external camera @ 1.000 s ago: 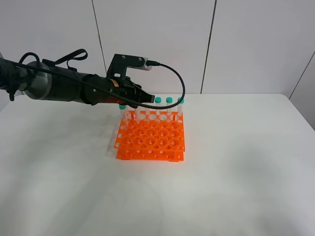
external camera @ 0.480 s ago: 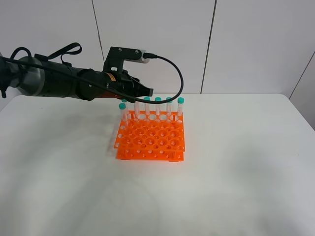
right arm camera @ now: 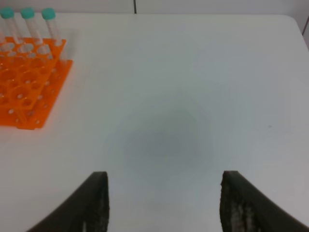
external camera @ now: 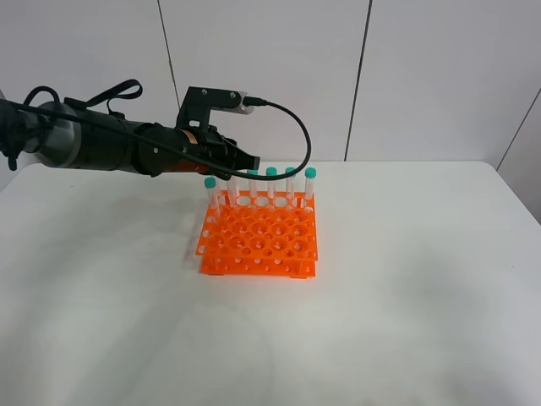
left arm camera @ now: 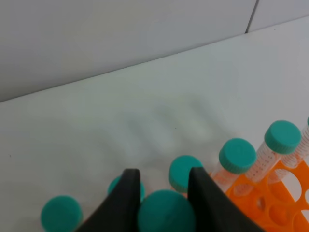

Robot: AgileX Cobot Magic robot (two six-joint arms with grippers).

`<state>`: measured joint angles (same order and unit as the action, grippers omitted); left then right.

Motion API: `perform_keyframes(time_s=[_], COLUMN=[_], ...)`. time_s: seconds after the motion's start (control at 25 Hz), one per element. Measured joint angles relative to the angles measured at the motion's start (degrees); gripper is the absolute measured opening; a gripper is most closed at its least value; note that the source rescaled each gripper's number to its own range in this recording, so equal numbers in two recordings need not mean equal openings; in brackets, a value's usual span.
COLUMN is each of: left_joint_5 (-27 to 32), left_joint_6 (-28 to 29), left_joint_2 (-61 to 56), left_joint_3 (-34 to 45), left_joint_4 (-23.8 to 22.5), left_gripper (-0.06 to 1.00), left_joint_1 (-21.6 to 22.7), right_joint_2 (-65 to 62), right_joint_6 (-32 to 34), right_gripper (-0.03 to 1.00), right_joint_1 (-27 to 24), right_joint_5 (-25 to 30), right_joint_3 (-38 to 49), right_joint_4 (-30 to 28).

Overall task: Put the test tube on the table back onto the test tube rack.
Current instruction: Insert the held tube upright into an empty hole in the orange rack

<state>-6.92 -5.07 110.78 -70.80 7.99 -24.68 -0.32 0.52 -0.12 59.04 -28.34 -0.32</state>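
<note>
While the test tube [left arm camera: 166,212] is not yet seated, it is close. Its teal cap sits pinched between the left fingers [left arm camera: 136,181], which are closed to just the cap's width. It hangs above the back row of the test tube rack [external camera: 258,241], at the end nearest the left arm [external camera: 110,148]. Whether its tip has entered a hole I cannot tell, because the rack's top hides it in the high view. The other capped tubes [external camera: 290,182] stand along that back row, just beside it.

Against 1 second ago, the left arm has lifted and drawn back from the rack. Then the fingers lay low among the back-row caps; now they ride just above them. The last 0.5 second brought only a slight settling down. The rack and its standing tubes have not shifted. I read this as a re-aim — the tube raised to line up over a free hole — so the insertion is still to do.

The right fingers [right arm camera: 101,198] stand partly open with nothing between them, over bare bench [external camera: 406,321] well off to the rack's other side.
</note>
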Motion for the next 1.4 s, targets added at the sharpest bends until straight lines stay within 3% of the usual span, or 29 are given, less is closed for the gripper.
perform_keyframes(time_s=[1.4], left_joint_5=[0.92], left_joint_6=[2.57], left_joint_2=[4.75], left_joint_3=[0.0], left_joint_4=[-1.05], left_gripper=[0.0], left_joint_1=[0.12], right_joint_2=[0.0], right_joint_6=[0.0], right_gripper=[0.46], right_joint_1=[0.0], right_joint_5=[0.0], right_joint_3=[0.0], right_joint_4=[0.32])
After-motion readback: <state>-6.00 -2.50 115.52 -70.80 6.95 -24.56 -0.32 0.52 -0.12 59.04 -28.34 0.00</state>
